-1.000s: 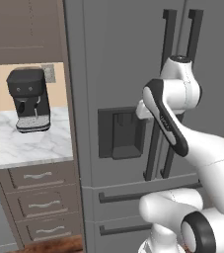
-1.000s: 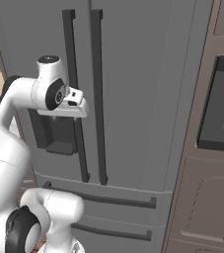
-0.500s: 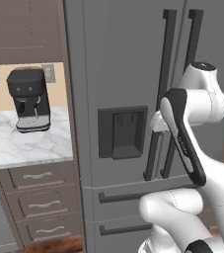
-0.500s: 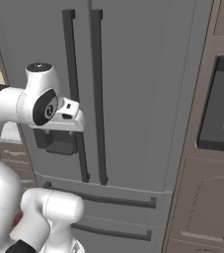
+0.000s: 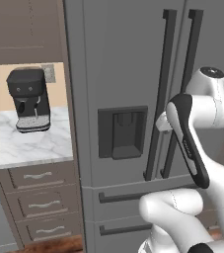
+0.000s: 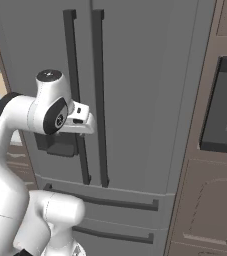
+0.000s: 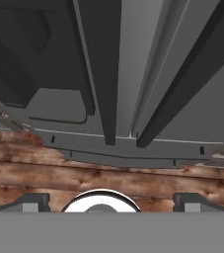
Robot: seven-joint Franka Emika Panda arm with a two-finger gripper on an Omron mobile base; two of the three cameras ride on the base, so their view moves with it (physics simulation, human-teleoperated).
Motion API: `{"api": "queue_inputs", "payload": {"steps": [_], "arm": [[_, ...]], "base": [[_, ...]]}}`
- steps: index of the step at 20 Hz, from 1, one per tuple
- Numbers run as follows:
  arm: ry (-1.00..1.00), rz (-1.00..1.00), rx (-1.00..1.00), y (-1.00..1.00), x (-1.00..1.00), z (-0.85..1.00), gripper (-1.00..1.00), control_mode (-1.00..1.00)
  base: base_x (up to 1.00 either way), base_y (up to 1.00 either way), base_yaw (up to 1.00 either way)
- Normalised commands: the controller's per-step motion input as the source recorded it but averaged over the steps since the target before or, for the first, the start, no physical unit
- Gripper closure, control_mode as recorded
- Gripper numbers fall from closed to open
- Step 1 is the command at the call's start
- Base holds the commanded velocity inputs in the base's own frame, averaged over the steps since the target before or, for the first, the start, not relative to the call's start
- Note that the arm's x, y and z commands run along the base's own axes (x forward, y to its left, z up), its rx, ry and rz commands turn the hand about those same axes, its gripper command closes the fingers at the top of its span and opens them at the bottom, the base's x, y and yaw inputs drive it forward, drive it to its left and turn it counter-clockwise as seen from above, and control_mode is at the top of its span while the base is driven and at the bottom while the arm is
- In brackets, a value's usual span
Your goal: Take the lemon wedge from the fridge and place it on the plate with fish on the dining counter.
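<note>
The fridge stands in front of me with both doors shut, so the lemon wedge is hidden. Its two dark bar handles run down the middle, and the dispenser recess sits in the left door. My white hand hangs close in front of the left handle, about level with the recess. In the hand view my gripper is open, its fingertips far apart with nothing between them. That view looks down along the fridge to the floor. The plate with fish and the dining counter are out of view.
A black coffee machine stands on a marble worktop left of the fridge, with drawers below. A built-in oven sits in brown cabinets on the right. Wooden floor lies below the fridge drawers.
The arm's upper joints have swung to the right in the left base view, and the hand has sunk a little in front of the handles. The gripper stays open.
</note>
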Motion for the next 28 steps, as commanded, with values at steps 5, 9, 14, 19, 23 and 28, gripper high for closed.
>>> {"api": "queue_inputs", "payload": {"steps": [5,9,14,19,23,28], "arm": [[0.00,0.00,0.00,-0.01,0.03,0.00,-1.00,-1.00],[0.00,0.00,0.00,0.00,0.00,0.00,-1.00,-1.00],[0.00,0.00,0.00,0.00,0.00,0.00,-1.00,-1.00],[0.00,0.00,0.00,-0.01,-0.09,-0.03,-1.00,1.00],[0.00,0.00,0.00,0.00,0.00,0.00,-1.00,1.00],[0.00,0.00,0.00,0.00,0.00,0.00,-1.00,1.00]], "base": [[0.00,0.00,0.00],[0.00,0.00,0.00],[0.00,0.00,0.00],[-0.24,-0.06,0.00],[-0.42,-0.09,0.00],[-0.52,-0.22,0.00]]}}
